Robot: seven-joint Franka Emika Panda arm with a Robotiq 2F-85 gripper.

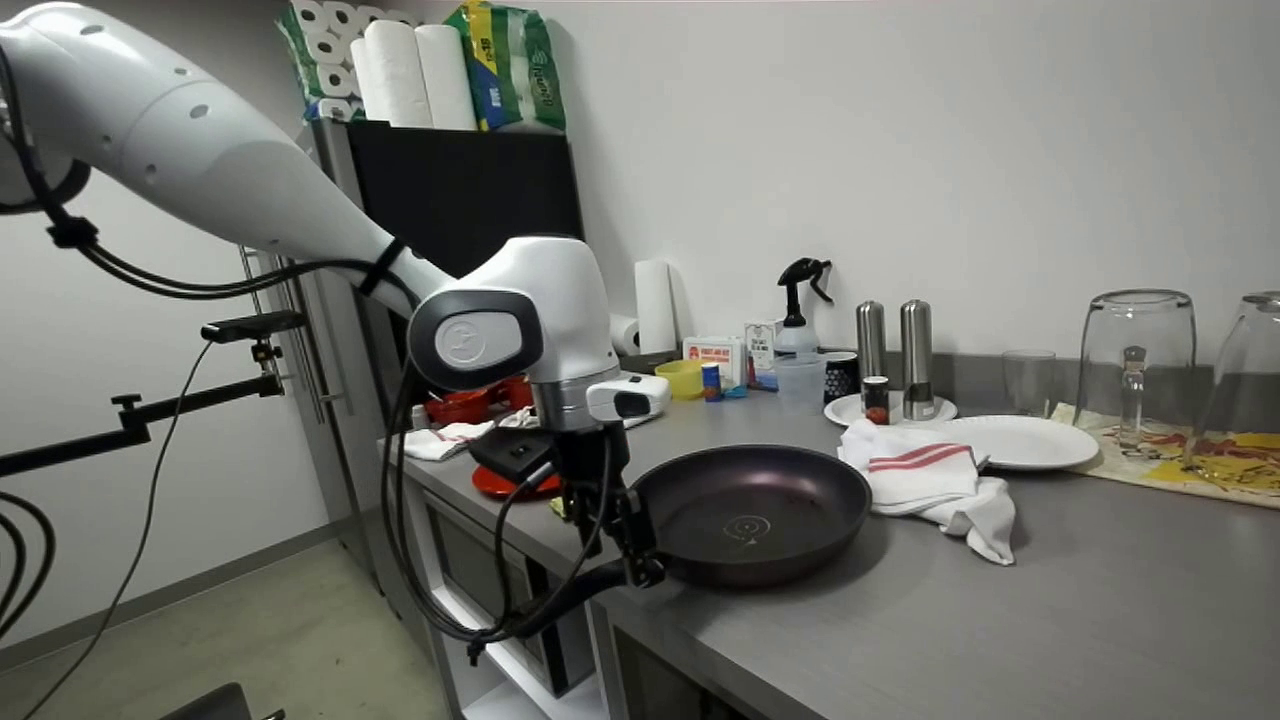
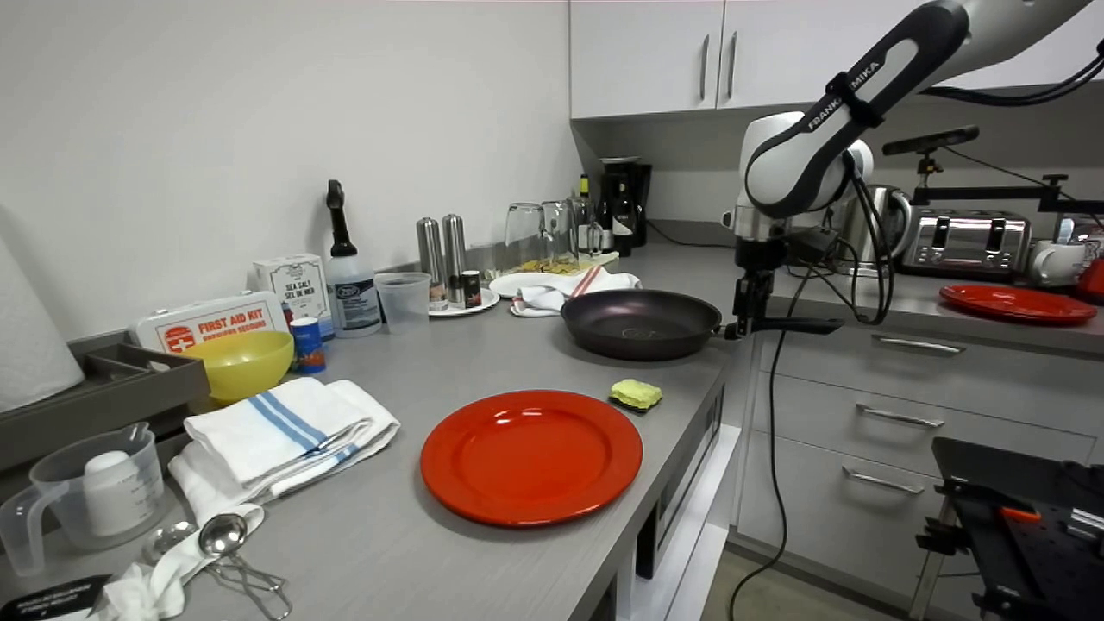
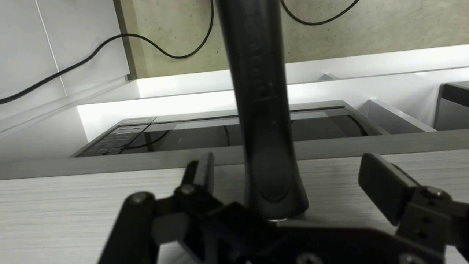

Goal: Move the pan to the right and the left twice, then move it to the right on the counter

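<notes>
The black pan (image 1: 750, 510) rests flat on the grey counter (image 1: 950, 630), close to its front edge. In both exterior views its long handle (image 2: 806, 325) sticks out past that edge. My gripper (image 3: 287, 179) is lowered over the root of the handle, just off the pan's rim. Seen from the wrist, the handle (image 3: 260, 91) runs between the two spread fingers, nearer the finger at the left of that view. A gap shows on either side, so neither pad (image 3: 384, 190) touches it. The pan's bowl is out of the wrist view.
A white towel with red stripes (image 1: 925, 470) lies right beside the pan, with a white plate (image 1: 1020, 442) behind it. On the pan's opposite side are a yellow sponge (image 2: 636, 394) and a large red plate (image 2: 530, 457). Steel mills (image 2: 453, 259) stand near the wall.
</notes>
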